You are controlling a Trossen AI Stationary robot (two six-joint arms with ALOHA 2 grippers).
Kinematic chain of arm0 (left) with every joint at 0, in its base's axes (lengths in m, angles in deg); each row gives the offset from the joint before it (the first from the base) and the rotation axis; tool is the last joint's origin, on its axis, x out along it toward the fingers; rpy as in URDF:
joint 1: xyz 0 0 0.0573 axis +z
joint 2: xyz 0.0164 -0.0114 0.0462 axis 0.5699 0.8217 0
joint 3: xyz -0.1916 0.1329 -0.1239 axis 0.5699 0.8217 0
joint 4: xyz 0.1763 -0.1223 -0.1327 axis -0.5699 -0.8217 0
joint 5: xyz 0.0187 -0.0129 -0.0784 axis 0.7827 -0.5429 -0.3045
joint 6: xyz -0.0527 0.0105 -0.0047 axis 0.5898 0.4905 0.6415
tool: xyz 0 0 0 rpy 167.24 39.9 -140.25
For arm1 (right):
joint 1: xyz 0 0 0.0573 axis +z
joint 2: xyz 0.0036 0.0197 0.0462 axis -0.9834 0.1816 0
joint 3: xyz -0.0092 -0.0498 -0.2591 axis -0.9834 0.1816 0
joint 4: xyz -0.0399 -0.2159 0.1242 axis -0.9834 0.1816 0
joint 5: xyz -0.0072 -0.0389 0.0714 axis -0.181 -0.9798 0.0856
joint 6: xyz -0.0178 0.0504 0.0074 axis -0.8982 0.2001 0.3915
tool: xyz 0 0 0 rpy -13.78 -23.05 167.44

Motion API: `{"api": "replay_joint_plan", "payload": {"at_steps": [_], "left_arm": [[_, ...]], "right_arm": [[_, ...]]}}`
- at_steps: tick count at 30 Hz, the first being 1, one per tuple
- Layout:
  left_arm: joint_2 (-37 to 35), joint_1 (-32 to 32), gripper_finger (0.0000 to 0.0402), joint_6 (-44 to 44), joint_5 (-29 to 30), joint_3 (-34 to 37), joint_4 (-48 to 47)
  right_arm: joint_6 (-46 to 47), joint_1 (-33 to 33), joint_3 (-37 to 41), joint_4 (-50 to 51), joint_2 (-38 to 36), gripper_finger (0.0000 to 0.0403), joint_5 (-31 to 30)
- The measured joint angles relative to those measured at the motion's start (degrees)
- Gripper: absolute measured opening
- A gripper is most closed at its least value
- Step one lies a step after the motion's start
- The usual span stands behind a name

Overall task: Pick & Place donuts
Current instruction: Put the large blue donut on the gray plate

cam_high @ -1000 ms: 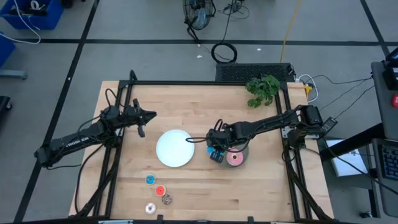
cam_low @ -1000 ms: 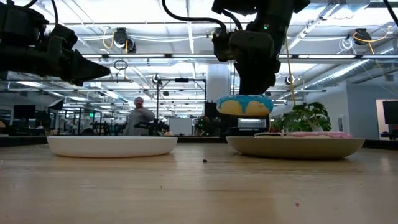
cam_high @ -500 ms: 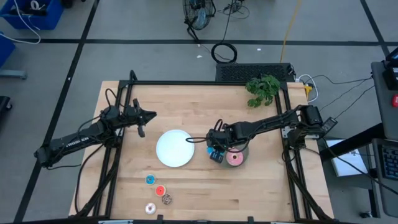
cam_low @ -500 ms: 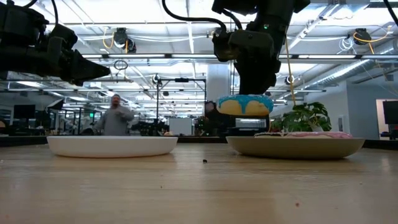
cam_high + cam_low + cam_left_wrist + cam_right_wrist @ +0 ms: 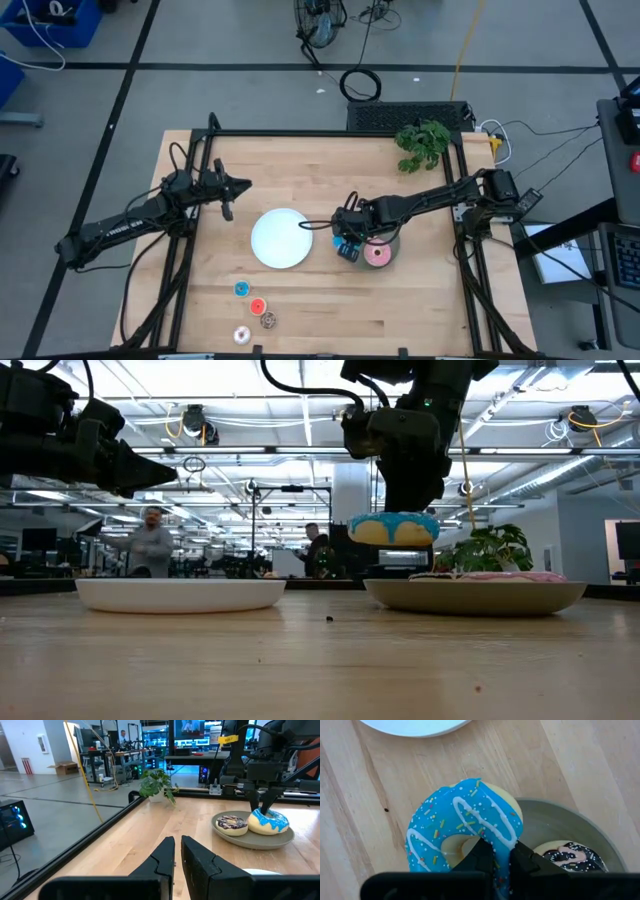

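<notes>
The blue sprinkled donut (image 5: 465, 832) hangs in my right gripper (image 5: 501, 852), which is shut on it above the grey plate's (image 5: 475, 597) rim on the side toward the white plate (image 5: 281, 238). The pink donut (image 5: 377, 254) and the brown drizzled donut (image 5: 570, 856) lie flat on the grey plate. A tiny blue donut (image 5: 241, 289), a red one (image 5: 257, 306), a brown one (image 5: 268, 320) and a white one (image 5: 241, 335) lie on the table near its front edge. My left gripper (image 5: 240, 185) waits shut, raised over the table's left part. My right gripper pinches the blue donut's ring (image 5: 502, 837) with one finger (image 5: 480, 856) in the hole and the other (image 5: 522, 862) outside. The fingers come from above, pointing down. The donut (image 5: 393, 528) is lifted clear, roughly level, just above the grey plate.
The white plate sits left of the grey plate at the table's middle. A potted green plant (image 5: 423, 143) stands at the far right corner. A black frame rail (image 5: 95, 827) runs along the table's edges. People move in the room beyond the table (image 5: 150, 545).
</notes>
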Motion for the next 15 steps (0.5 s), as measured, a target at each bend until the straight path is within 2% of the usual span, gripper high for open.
{"api": "replay_joint_plan", "payload": {"at_steps": [7, 12, 15], "left_arm": [[0.0, 0.0, 0.0037, 0.1, 0.0, 0.0, 0.0], [0.0, 0.0, 0.0037, 0.3, 0.0, 0.0, 0.0], [0.0, 0.0, 0.0037, 0.9, 0.0, 0.0, 0.0]], "right_arm": [[0.4, 0.6, 0.0, -1.6, 0.0, 0.0013, -0.3], [2.4, 1.7, 0.0, -1.0, 0.0, 0.0013, -3.2], [3.8, 2.3, 0.0, -1.4, 0.0, 0.0013, -2.4]]}}
